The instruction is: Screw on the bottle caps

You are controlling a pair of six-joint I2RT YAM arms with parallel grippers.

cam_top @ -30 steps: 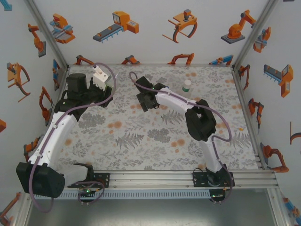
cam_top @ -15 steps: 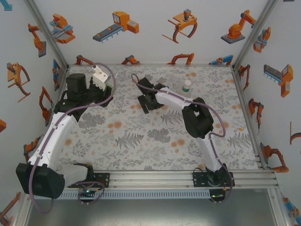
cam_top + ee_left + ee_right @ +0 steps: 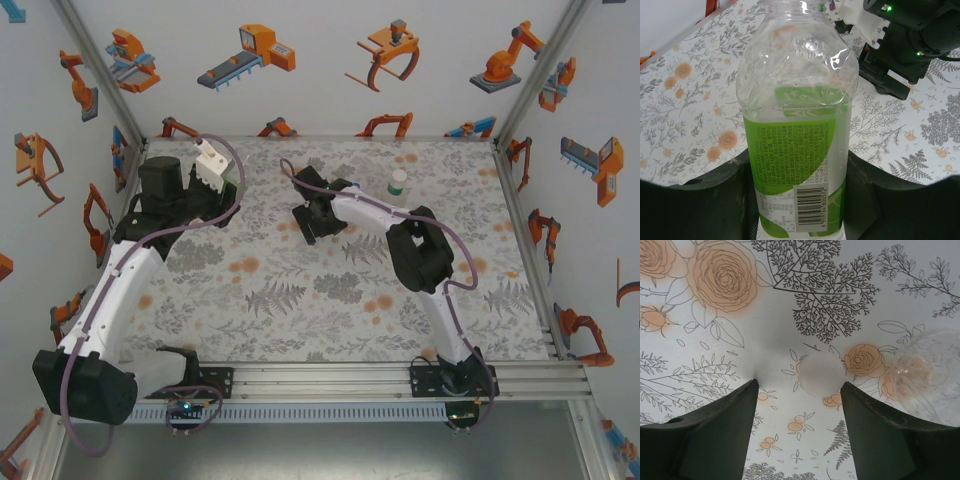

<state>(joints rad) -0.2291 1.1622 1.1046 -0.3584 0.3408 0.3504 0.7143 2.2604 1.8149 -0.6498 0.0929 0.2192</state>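
Top external view: both bases sit at the near edge of the table point(image 3: 300, 320). The left arm point(image 3: 110, 290) has its elbow low at the near left, and from there it slants up to the far left corner. The right arm point(image 3: 445, 320) rises to a bent elbow, then its forearm turns left toward the middle of the table, and the right claw point(image 3: 315, 218) points down close to the surface.

On the right wrist camera, this claw is spread. A pale round cap point(image 3: 819, 375), blurred, lies on the table between the two fingers and touches neither one.

On the left wrist camera, the left claw point(image 3: 795, 160) is pressed on the held bottle point(image 3: 795, 75). It pinches the green label part, and the bottle's neck is open and points toward the right arm.

Farther back, right of the right claw, a second bottle point(image 3: 398, 183) stands upright with a pale top.
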